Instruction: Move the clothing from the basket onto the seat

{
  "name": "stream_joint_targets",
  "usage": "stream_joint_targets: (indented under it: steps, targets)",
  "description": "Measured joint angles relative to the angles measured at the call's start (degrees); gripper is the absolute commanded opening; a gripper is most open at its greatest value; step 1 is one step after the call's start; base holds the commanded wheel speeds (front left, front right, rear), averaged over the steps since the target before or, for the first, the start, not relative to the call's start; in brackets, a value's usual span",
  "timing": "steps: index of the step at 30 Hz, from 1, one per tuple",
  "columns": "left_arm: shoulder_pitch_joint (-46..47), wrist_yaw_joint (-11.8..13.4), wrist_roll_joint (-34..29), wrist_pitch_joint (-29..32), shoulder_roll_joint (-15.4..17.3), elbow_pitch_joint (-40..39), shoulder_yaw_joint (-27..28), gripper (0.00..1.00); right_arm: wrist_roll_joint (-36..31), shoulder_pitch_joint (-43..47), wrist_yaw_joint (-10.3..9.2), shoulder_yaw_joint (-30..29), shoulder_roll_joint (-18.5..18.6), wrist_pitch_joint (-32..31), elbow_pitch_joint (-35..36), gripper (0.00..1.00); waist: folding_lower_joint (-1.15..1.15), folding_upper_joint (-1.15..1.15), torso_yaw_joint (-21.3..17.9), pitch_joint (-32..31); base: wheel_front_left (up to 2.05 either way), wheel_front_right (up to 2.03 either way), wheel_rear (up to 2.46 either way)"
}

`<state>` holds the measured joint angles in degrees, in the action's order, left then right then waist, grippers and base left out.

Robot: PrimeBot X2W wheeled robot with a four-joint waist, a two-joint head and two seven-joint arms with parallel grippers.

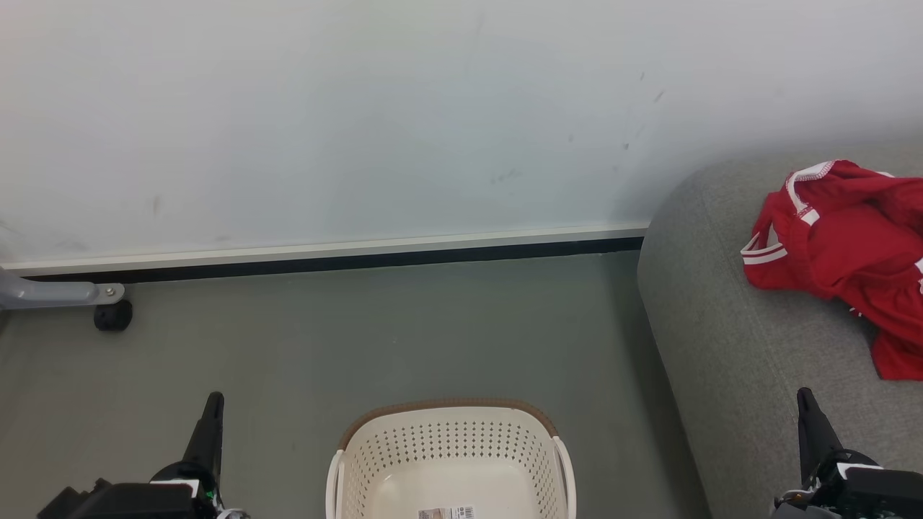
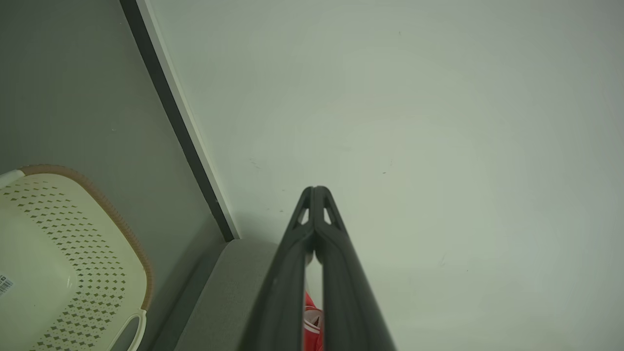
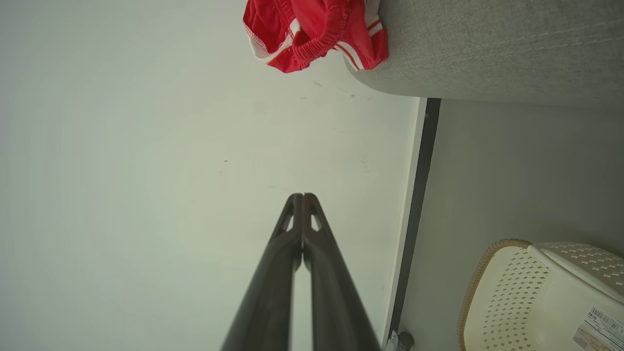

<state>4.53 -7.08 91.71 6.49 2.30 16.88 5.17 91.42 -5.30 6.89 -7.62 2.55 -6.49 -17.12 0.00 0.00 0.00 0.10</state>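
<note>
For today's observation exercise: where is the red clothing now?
In the head view the clothing lies crumpled at far right on the grey seat, apart from the basket on the floor.

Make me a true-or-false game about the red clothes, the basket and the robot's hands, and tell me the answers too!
1. The red clothing lies on the grey seat. True.
2. The basket is full of clothes. False: the part of its inside that shows holds just a label.
3. The left hand is shut. True.
4. The right hand holds a red shirt. False: it is shut on nothing.
5. The basket stands on the seat. False: it stands on the floor beside the seat.
</note>
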Motion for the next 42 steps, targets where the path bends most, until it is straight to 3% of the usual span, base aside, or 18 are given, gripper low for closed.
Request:
stream_joint_targets:
  steps: [42]
  targets:
    - [0.0, 0.0, 0.0, 0.0, -0.01, 0.08, -0.01, 0.0, 0.01, -0.01, 0.0, 0.0, -0.01, 0.0, 0.0, 0.0, 0.0, 0.0, 0.0, 0.0, 0.0, 0.0, 0.0]
